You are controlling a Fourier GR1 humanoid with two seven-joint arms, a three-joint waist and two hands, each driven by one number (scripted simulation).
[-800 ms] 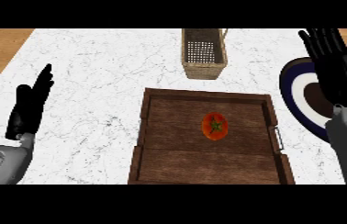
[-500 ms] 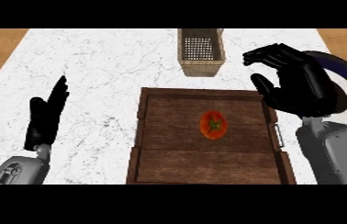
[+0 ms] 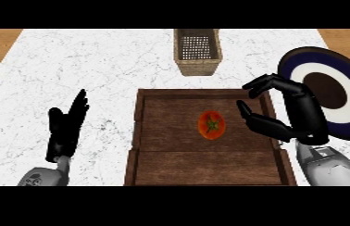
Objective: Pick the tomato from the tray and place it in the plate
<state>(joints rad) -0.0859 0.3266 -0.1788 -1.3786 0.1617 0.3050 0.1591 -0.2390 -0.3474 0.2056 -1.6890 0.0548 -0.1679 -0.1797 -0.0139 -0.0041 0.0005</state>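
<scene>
A red tomato (image 3: 211, 125) with a green stem lies near the middle of the dark wooden tray (image 3: 171, 160). My right hand (image 3: 294, 114) hovers over the tray's right edge, just right of the tomato, fingers bent and thumb spread, holding nothing and apart from the tomato. The plate (image 3: 321, 84), dark blue with a white ring and dark centre, sits at the right edge, partly behind that hand. My left hand (image 3: 65, 130) rests open at the lower left, fingers up, over the counter.
A small wicker basket (image 3: 197, 51) stands at the back, beyond the tray's far rim. The white marble counter (image 3: 89, 72) spreads to the left of the tray. Wooden surface shows at the far corners.
My right hand has come down and toward me, from the tray's far right corner to beside the tomato. The plate is more uncovered. My left hand shifted slightly right.
</scene>
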